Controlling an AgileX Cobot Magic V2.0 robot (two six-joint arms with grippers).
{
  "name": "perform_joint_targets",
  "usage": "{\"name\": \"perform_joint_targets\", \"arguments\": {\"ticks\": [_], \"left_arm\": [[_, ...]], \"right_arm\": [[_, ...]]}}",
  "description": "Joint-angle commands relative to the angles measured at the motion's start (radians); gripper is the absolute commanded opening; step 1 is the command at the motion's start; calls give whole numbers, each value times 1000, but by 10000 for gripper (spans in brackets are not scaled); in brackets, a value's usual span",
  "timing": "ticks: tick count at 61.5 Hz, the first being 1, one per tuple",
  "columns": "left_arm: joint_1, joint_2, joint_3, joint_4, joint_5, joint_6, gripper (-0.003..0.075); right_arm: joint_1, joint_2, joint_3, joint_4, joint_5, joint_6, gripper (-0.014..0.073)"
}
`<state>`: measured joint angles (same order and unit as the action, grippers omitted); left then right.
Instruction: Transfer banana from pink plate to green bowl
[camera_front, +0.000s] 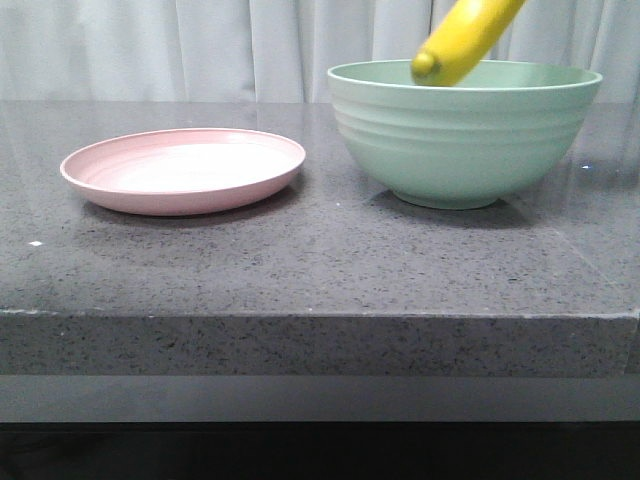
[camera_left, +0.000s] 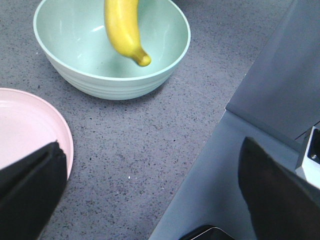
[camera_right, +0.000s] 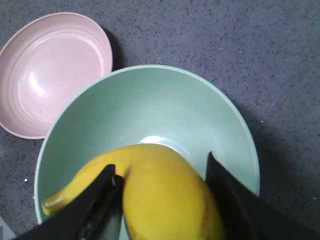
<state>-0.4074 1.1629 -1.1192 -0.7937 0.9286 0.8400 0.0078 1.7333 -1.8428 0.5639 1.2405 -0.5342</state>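
Note:
The yellow banana (camera_front: 462, 38) hangs tilted above the mint-green bowl (camera_front: 460, 140), its lower tip just over the rim. In the right wrist view my right gripper (camera_right: 162, 185) is shut on the banana (camera_right: 165, 195), directly over the bowl's inside (camera_right: 150, 115). The right gripper itself is out of the front view. The pink plate (camera_front: 183, 170) sits empty to the left of the bowl. In the left wrist view my left gripper (camera_left: 150, 185) is open and empty over the table's front edge, with the plate's rim (camera_left: 62, 135), the bowl (camera_left: 112, 82) and the banana (camera_left: 124, 30) ahead of it.
The dark speckled stone table (camera_front: 320, 260) has its front edge near the camera. A white curtain (camera_front: 200, 50) hangs behind. In the left wrist view a grey ledge (camera_left: 260, 125) lies beyond the table's edge.

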Motion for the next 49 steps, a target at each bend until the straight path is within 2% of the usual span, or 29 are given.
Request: {"name": "perform_joint_targets", "arguments": {"ticks": [1, 7, 17, 20, 28, 41, 49], "left_arm": [[-5, -23, -33, -47, -32, -8, 678], [-5, -23, -33, -47, -32, -8, 678], [-5, -23, -33, -47, -32, -8, 678], [-5, -23, -33, -47, -32, -8, 678], [-5, -23, -33, -47, -34, -8, 678], [-5, -23, -33, -47, -34, -8, 678], [-5, -23, -33, -47, -34, -8, 678]], "right_arm": [[-6, -14, -32, 49, -42, -2, 203], [-6, 20, -32, 49, -59, -2, 234], [-6, 53, -32, 49, -109, -1, 486], [-6, 53, -32, 48, -111, -1, 522], [-6, 29, -34, 11, -112, 34, 528], [-1, -71, -34, -189, -107, 217, 528], [29, -160, -26, -217, -89, 256, 528]]}}
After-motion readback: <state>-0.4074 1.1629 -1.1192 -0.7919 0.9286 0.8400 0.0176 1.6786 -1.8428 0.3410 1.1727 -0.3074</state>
